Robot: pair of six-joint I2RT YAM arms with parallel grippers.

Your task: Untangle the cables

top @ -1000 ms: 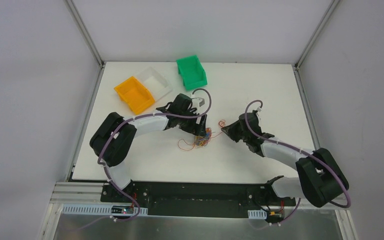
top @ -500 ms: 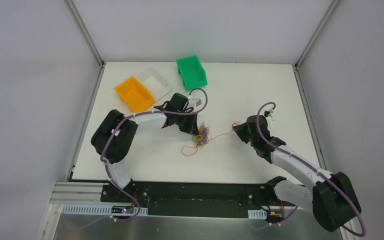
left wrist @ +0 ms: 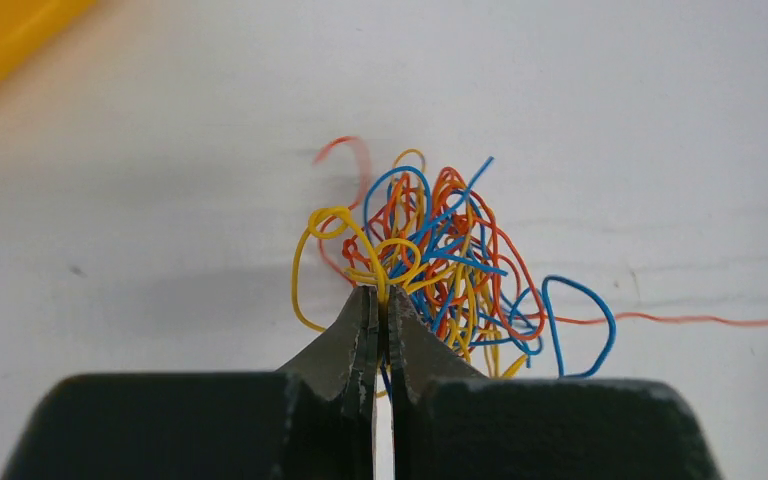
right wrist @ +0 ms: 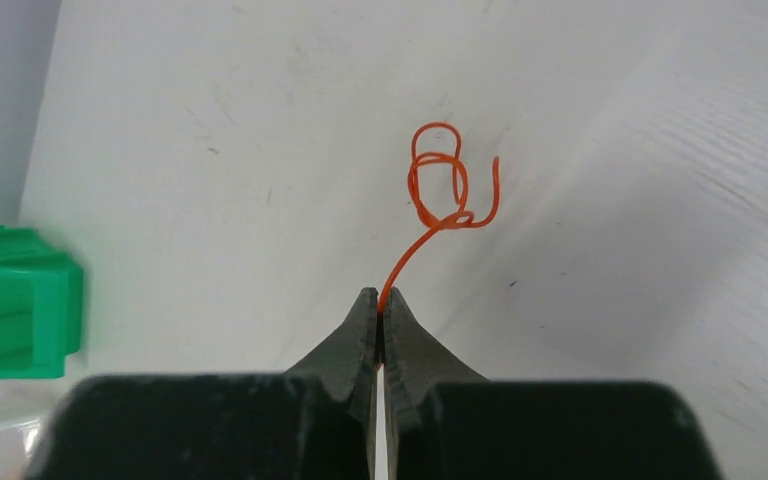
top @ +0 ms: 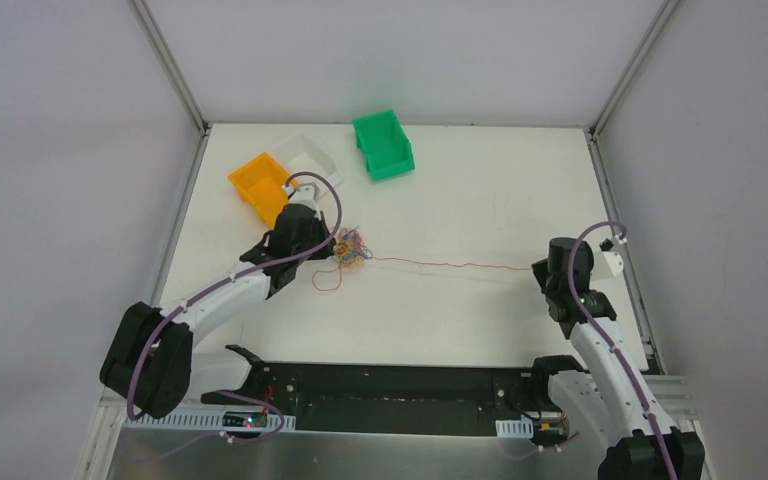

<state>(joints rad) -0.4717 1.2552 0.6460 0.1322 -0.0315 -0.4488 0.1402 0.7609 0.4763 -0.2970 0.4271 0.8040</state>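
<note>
Top external: I'm seeing the cables point(top: 351, 247) bunching left of centre on the bench point(top: 460, 190); left hand point(left wrist: 380, 298) is pinching the bunch shut, right hand point(right wrist: 378, 300) is clamping one orange wire point(right wrist: 430, 215) running toward frame right.

White table point(top: 480, 200) sat inside 3 plain pale grey walls point(top: 400, 50). 2 aluminium posts point(top: 167, 60) rose at far corners. Black plate point(top: 400, 385) ran along near edge, bare metal sheet point(top: 380, 455) below. Light was even, soft.
</note>
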